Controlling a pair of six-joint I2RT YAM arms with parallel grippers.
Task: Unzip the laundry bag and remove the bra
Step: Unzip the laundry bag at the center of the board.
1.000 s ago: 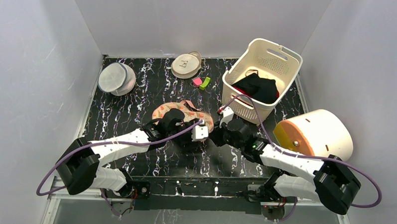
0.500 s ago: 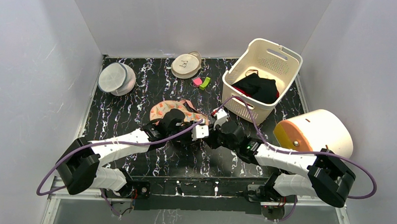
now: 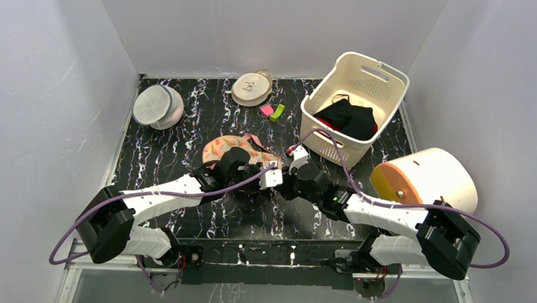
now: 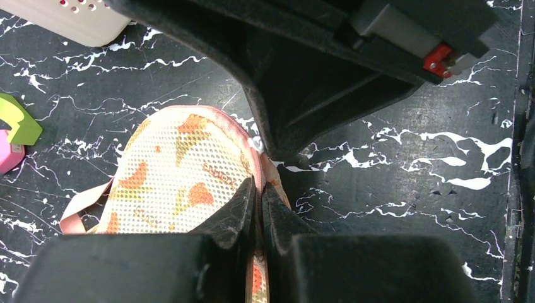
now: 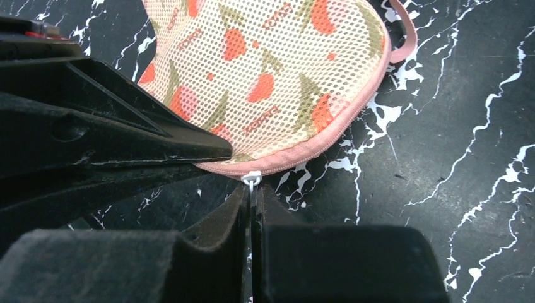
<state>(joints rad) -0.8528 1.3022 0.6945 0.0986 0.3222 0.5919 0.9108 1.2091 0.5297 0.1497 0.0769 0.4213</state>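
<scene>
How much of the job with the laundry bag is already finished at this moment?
Done: both grippers are in place at the laundry bag. In hand: the left gripper pinches its pink edge, and the right gripper looks closed on the white zipper pull. Left: no opening shows along the visible edge, and no bra is in sight, so unzipping and taking it out remain.

Robot test booth in a lab, not a home: plain grey-white walls (image 3: 52,83) box in a black marbled surface (image 3: 206,115). 2 arms (image 3: 163,191) bolted to a metal rail (image 3: 269,254) at near edge, purple cables (image 3: 507,253) loose. Staged laundry props: laundry bag (image 3: 217,148), cream basket (image 3: 384,80), white drum (image 3: 440,178).
</scene>
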